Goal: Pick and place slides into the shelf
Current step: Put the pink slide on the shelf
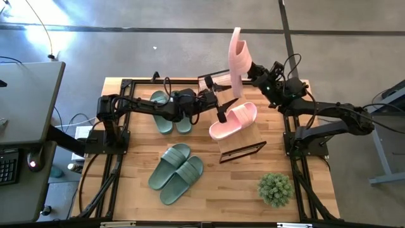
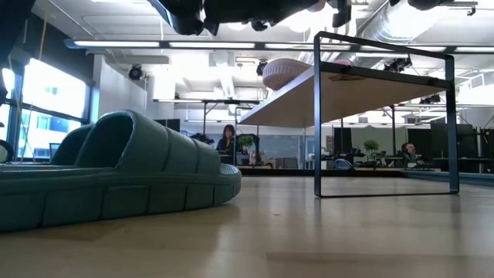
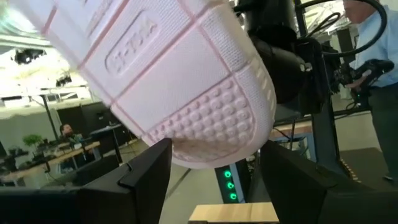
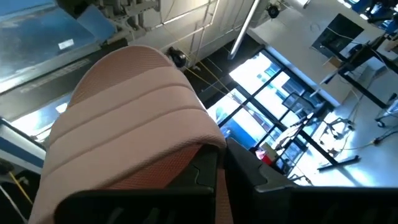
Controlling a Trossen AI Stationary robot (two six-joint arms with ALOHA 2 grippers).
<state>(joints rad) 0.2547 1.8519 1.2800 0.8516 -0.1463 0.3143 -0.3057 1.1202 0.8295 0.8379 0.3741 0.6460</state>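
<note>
A pale pink slide (image 1: 237, 54) is held up over the table's far side, behind the shelf (image 1: 243, 144). My right gripper (image 1: 252, 69) is shut on it. Its ribbed strap (image 4: 124, 124) fills much of the left half of the right wrist view. My left gripper (image 1: 221, 95) is open just below it, its fingers either side of the slide's lower end (image 3: 211, 134), sole toward the camera. Whether they touch it, I cannot tell. The second pink slide (image 1: 233, 120) lies sole down on the shelf's top (image 2: 363, 85). Two sage-green pairs (image 1: 172, 114) (image 1: 176, 166) lie on the table. My right gripper (image 4: 224, 180) holds the pink slide at its side, beside the strap's edge (image 4: 208, 146), coming from the table's right. The fingers themselves hide the exact place of contact. The slide is lifted clear and stands nearly upright, one end high and the other down near my left gripper.
A small potted plant (image 1: 275, 188) stands at the table's near right corner. One green slide (image 2: 116, 170) lies close in front of the low camera. The shelf's black frame (image 2: 318, 116) stands right of centre. People sit in the room beyond the table.
</note>
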